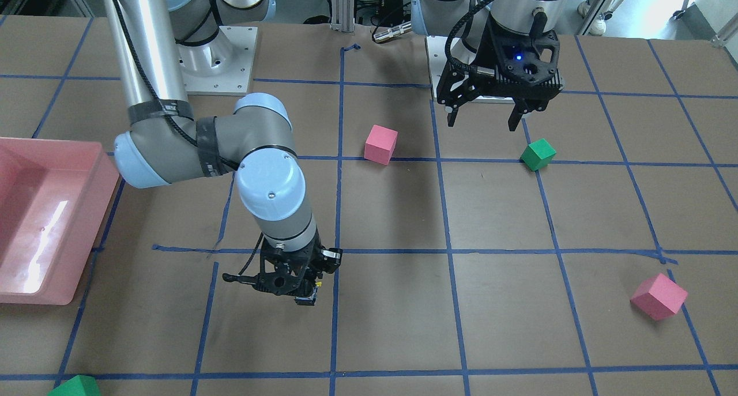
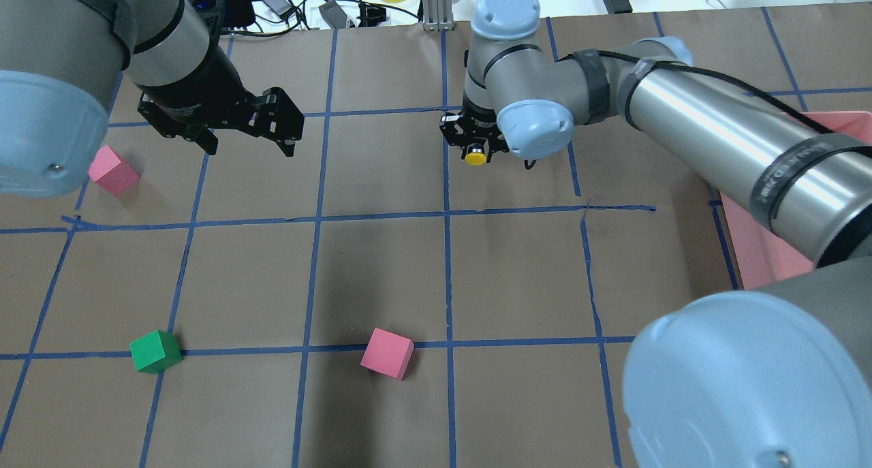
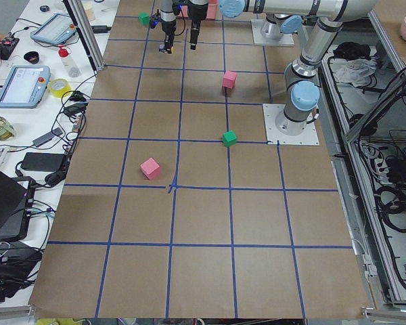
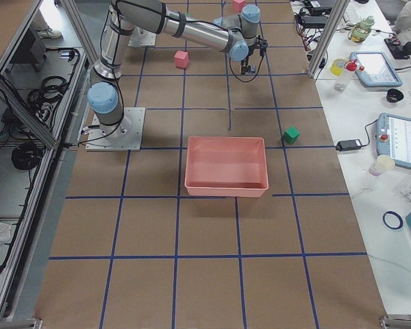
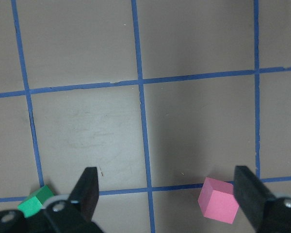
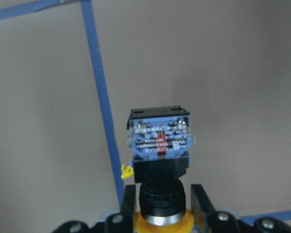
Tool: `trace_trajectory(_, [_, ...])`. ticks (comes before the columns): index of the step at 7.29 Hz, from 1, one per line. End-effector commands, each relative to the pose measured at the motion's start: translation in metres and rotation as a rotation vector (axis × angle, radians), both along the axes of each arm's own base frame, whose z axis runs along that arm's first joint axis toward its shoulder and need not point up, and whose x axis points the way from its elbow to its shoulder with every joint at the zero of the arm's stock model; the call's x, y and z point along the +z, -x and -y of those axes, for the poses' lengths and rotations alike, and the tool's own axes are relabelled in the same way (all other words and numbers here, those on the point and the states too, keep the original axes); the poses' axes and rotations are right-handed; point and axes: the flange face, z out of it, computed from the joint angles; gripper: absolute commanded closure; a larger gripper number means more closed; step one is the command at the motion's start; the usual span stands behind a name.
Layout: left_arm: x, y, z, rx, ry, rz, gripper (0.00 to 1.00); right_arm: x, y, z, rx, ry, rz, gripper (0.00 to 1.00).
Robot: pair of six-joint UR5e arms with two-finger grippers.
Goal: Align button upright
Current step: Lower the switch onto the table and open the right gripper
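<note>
Button [image 6: 159, 145] pinched at collar in right gripper [image 6: 163, 196], base protruding beyond.

Nothing can be read for certain. The button [image 6: 160, 171] gripped in the right hand [image 6: 162, 196] carries a blue-and-red label [image 6: 159, 141] just beyond the fingertips, its tiny print blurred. A black band [image 2: 790, 176] on the right arm [image 2: 702, 114], well behind the hand, bears pale, illegible lettering.
</note>
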Motion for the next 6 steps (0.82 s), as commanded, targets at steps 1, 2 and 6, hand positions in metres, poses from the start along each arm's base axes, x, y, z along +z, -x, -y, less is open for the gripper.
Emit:
trace_trajectory(1, [-0.001, 0.0, 0.0, 0.0, -0.004, -0.002, 0.0, -0.021, -0.028, -0.003, -0.013, -0.017, -0.002, 1.0])
trace_trajectory(2, [0.0, 0.0, 0.0, 0.0, -0.001, 0.0, 0.0, -0.031, -0.038, -0.007, 0.002, -0.03, 0.0, 1.0])
trace_trajectory(6, [-0.001, 0.0, 0.0, 0.0, -0.004, 0.001, 0.0, -0.046, -0.052, -0.006, 0.055, 0.006, 0.017, 1.0])
